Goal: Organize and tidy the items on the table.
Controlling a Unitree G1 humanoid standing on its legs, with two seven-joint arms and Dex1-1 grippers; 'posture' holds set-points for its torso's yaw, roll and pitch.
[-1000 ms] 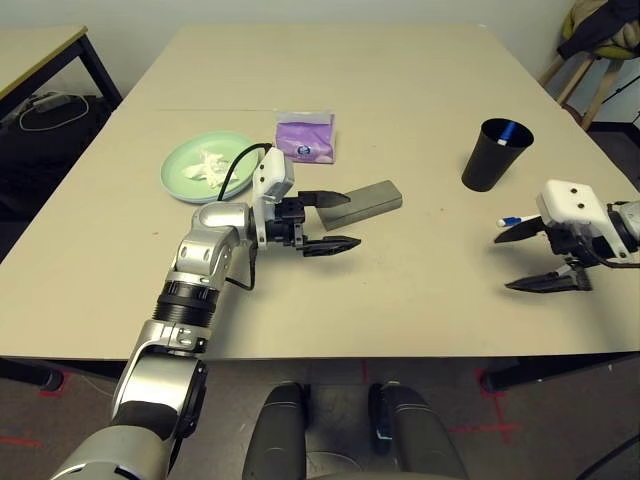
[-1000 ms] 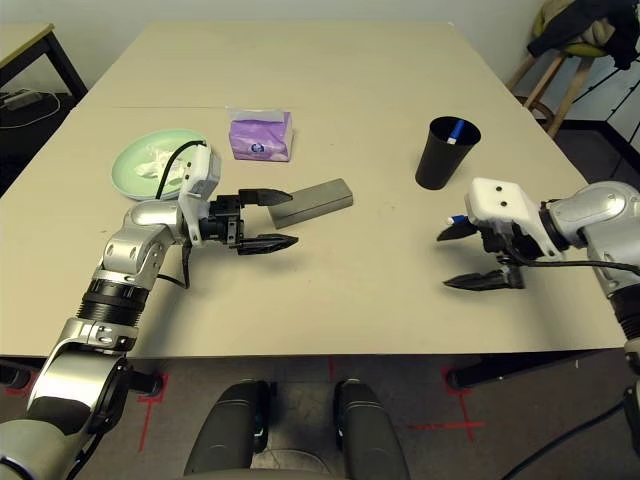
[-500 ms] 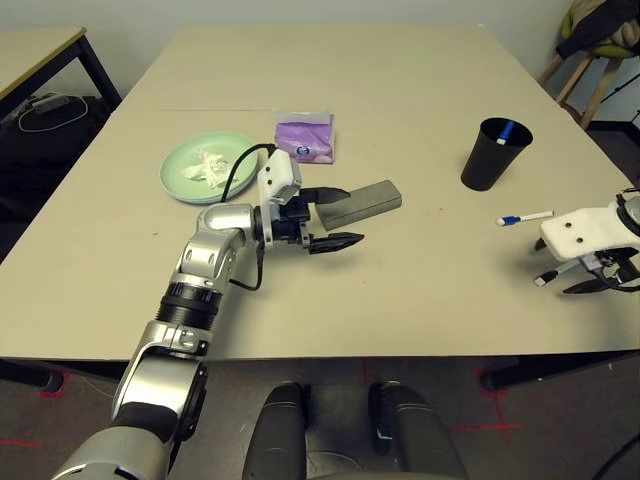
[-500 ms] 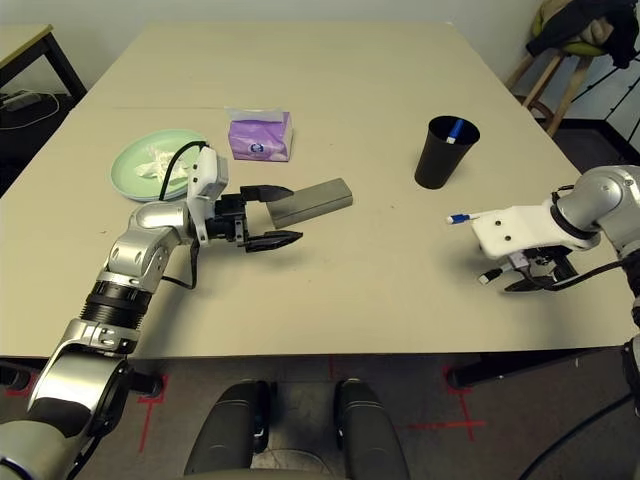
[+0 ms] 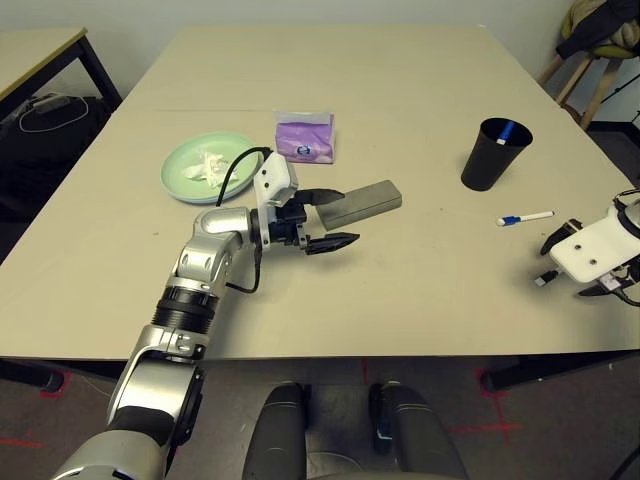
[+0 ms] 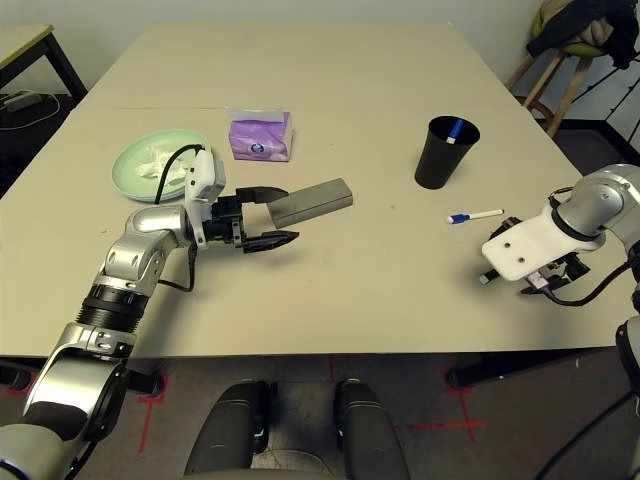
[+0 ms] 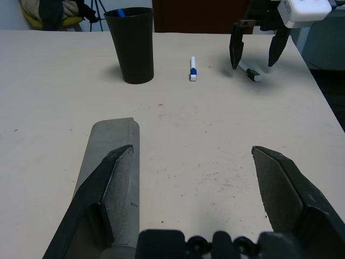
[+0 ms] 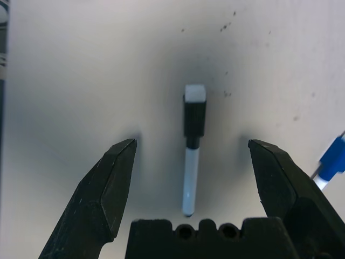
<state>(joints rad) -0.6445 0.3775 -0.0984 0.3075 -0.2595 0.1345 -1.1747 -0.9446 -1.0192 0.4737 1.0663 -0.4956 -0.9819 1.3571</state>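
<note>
My left gripper [image 5: 348, 217] is open at mid-table, its far finger lying over the near end of the grey glasses case [image 5: 368, 201]. The right gripper [image 8: 191, 143] points down near the table's right front edge, open, straddling a short black-and-white pen [image 6: 484, 277]. The blue-white pen [image 5: 524, 218] lies just beyond it. A black cup [image 5: 494, 153] holds another blue pen. Crumpled white tissue [image 5: 210, 166] sits on the green plate [image 5: 180, 180], and the purple tissue pack [image 5: 305, 137] lies beside it. The sunglasses are out of view.
The table [image 5: 400, 70] stretches bare behind the items. A smaller black-legged table [image 5: 40, 50] stands at the back left, with cables on the floor beside it. A chair with clothing [image 5: 600, 40] is at the back right.
The right gripper has swung down and towards the table's right front edge, uncovering the blue-white pen, and now straddles the short pen. The left gripper has barely shifted by the case.
</note>
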